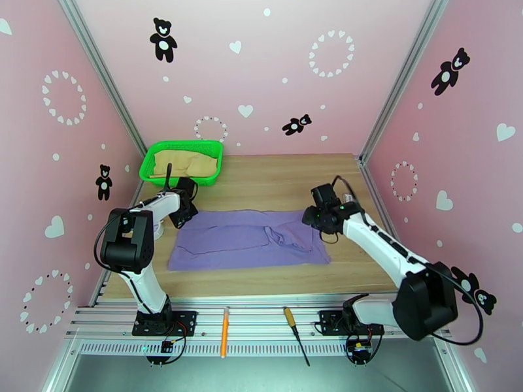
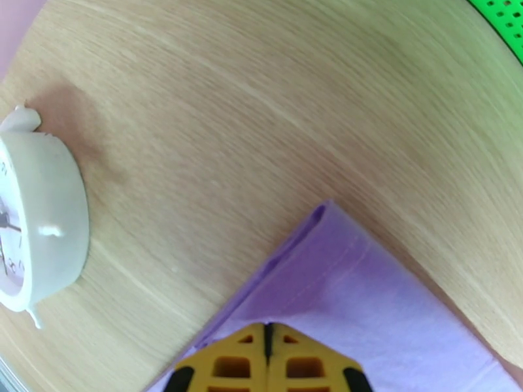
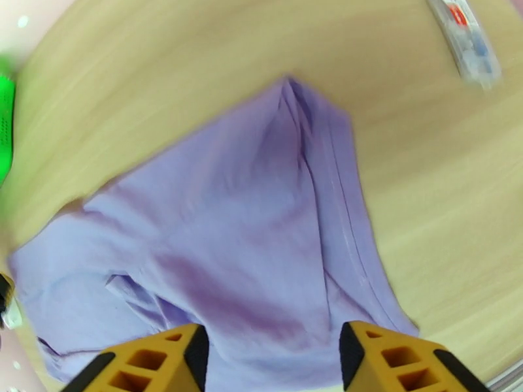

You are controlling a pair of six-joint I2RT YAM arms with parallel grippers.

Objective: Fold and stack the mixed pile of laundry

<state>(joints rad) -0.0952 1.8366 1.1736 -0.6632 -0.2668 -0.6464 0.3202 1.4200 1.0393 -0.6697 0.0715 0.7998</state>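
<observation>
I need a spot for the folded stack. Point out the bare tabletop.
Bare table lies right of the green basket, beyond the purple shirt; a narrower strip runs along the shirt's near edge. Crowded at far left: basket and left claw.

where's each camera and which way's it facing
Top external: above, behind the arm bases, facing down at the table; left arm and right arm show.
Left wrist: on that arm, facing down at the purple shirt's corner; shut left gripper.
Right wrist: on that arm, facing down at the shirt; open right gripper.
Shared: the shirt, all three.
</observation>
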